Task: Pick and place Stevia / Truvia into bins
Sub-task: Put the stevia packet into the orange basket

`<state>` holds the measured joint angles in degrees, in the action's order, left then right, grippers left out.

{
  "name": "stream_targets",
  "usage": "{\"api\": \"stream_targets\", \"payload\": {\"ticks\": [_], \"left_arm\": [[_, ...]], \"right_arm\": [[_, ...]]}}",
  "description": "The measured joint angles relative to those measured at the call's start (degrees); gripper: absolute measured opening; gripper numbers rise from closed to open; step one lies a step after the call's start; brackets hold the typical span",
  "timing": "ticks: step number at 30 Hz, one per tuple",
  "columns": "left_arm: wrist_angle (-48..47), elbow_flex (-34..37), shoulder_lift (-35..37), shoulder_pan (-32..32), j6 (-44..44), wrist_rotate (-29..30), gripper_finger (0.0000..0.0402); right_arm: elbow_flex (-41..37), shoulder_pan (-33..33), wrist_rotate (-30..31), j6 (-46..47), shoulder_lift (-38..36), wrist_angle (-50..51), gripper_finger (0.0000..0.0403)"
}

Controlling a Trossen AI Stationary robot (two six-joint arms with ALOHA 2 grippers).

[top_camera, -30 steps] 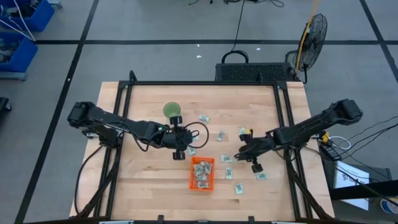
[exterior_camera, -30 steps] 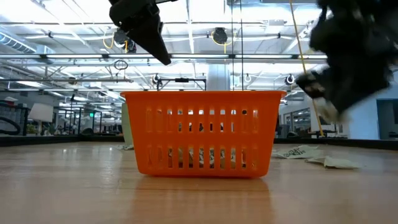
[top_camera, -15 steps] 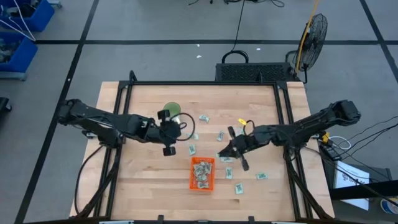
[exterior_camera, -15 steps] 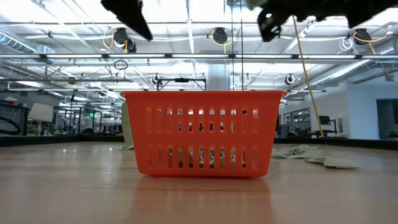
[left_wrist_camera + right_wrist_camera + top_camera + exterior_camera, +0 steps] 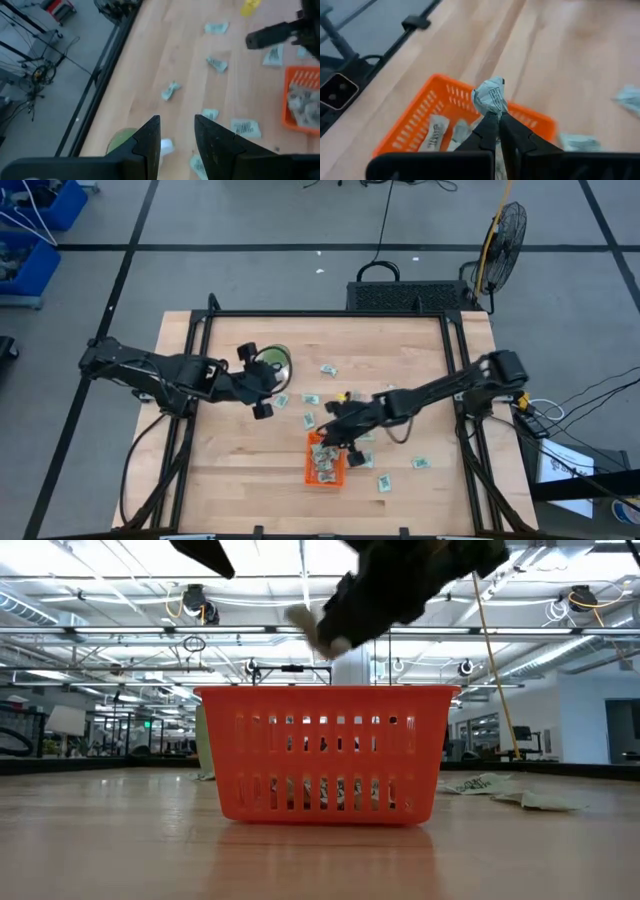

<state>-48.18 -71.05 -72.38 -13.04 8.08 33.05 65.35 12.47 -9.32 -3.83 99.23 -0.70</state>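
Note:
The orange tray sits near the table's near edge and holds several pale sachets. My right gripper hovers over the tray's far edge, shut on one crumpled pale green and white sachet. In the low view this gripper hangs above the tray. My left gripper is open and empty, left of the tray and beside a round green object. In its wrist view the left gripper has bare wood between its fingers. More sachets lie flat on the table. My right gripper pinches the crumpled sachet between its two fingertips, by its lower end. The sachet stands out past the fingertips, lifted clear of the table and over the tray.
Loose sachets lie scattered far of and right of the tray. A small yellow object lies near the table's middle. The black frame rails border the table's sides. Bare wood lies left of the tray.
My right gripper has travelled toward the table's left, from the scattered sachets on the right to above the tray, still shut. My left gripper has drawn back from beside the tray toward the left and far side, ending next to the green object.

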Motion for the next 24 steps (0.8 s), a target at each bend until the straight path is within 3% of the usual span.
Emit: {"api": "stream_targets", "payload": {"ticks": [5,15,19,24], "left_arm": [[-2.38,0.09,0.00,-0.13,2.16,-1.80,0.0127],[-3.08,0.07,-0.02,-0.17,4.50,-2.00,0.0127],[-2.95,0.08,-0.04,-0.17,4.60,-2.00,0.0127],[-2.98,0.07,-0.04,-0.22,4.74,-2.02,0.0127]], "right_arm": [[2.79,0.00,-1.36,1.62,5.43,3.55,0.0001],[2.66,-0.86,-0.73,1.34,8.79,8.77,0.0007],[2.66,-0.83,4.46,-0.40,8.71,9.25,0.0009],[2.66,-0.92,4.96,-2.22,8.47,9.39,0.0035]]}}
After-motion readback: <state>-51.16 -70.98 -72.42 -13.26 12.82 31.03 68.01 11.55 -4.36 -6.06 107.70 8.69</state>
